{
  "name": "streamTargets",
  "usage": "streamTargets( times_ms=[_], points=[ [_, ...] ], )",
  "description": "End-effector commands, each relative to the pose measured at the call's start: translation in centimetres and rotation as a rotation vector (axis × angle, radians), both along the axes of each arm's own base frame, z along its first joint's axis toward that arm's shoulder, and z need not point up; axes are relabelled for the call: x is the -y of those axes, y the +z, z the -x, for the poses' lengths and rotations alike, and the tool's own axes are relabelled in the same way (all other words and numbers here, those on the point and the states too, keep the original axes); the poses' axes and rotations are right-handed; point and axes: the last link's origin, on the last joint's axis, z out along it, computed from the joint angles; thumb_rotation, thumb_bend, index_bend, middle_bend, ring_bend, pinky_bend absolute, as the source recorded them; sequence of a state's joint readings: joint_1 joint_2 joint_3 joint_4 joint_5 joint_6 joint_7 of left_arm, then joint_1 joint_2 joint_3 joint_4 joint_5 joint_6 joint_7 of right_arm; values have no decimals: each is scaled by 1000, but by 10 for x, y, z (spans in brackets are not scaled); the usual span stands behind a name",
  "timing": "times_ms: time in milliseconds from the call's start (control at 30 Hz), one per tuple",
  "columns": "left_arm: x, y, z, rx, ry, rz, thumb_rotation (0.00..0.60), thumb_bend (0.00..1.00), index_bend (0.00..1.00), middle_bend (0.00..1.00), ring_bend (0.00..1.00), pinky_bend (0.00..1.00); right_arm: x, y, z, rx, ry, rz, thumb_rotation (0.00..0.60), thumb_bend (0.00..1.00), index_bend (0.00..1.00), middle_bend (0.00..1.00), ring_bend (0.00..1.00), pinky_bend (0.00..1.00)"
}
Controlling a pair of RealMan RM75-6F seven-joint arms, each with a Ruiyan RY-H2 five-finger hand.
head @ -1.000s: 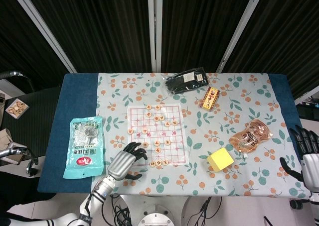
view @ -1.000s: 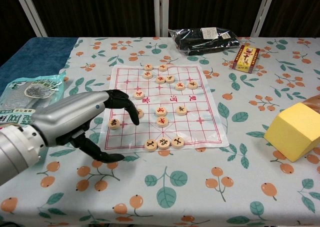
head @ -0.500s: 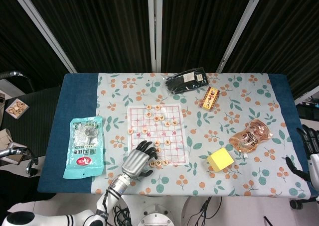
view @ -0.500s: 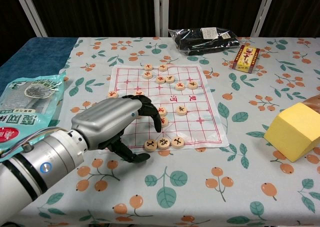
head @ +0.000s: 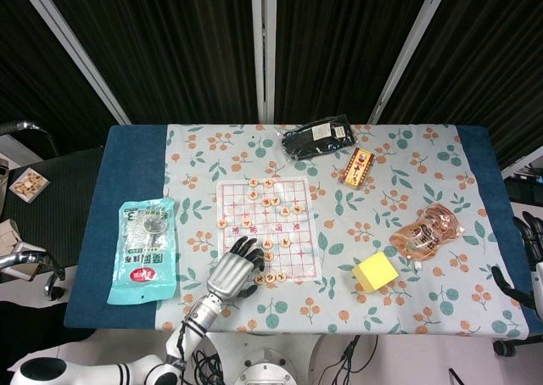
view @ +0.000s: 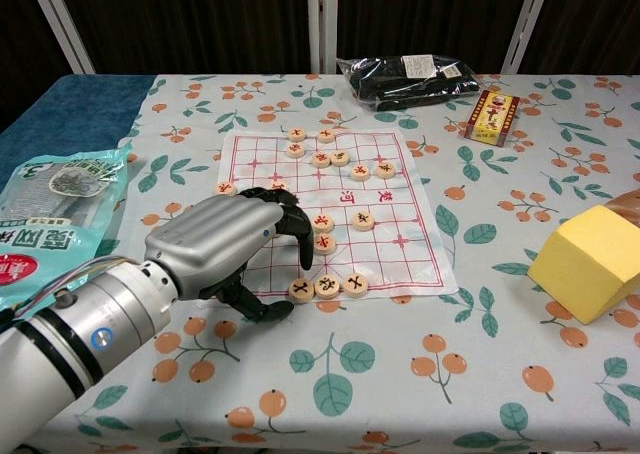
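A paper Chinese chess board with a red grid lies mid-table, with round wooden pieces scattered on it. My left hand hovers over the board's near left corner, fingers curled down, thumb apart below them. Its fingertips hang just above the leftmost piece in a near row of three. I see nothing held in it; it hides some pieces. My right hand shows only at the head view's right edge, off the table, fingers spread and holding nothing.
A green packet lies to the left on the blue cover. A black pouch and a small red-yellow box sit at the back. A yellow block and an orange clear bag lie right.
My left hand has moved right from beside the board onto its near left corner, and its fingers have curled down toward the near pieces. My right hand has drawn back toward the right edge.
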State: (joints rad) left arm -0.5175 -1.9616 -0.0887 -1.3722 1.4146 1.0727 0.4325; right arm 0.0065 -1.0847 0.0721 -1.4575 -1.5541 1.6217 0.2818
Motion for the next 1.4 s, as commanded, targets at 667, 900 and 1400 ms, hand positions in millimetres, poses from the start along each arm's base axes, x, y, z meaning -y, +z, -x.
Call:
streamTargets(
  times_ms=[667, 900, 1400],
  points=[
    [1, -3, 2, -20, -27, -8, 600, 282, 484, 248, 71, 93, 1, -2, 1, -8, -13, -8, 600, 228, 0, 0, 0, 0],
    [2, -5, 3, -32, -31, 1, 600, 283, 477, 244, 71, 89, 1, -2, 1, -9, -16, -6, 600, 233, 0, 0, 0, 0],
    [1, -5, 4, -34, -35, 3, 600, 282, 500, 237, 70, 85, 2, -4, 0, -11, -15, -11, 600, 235, 0, 0, 0, 0]
  ],
)
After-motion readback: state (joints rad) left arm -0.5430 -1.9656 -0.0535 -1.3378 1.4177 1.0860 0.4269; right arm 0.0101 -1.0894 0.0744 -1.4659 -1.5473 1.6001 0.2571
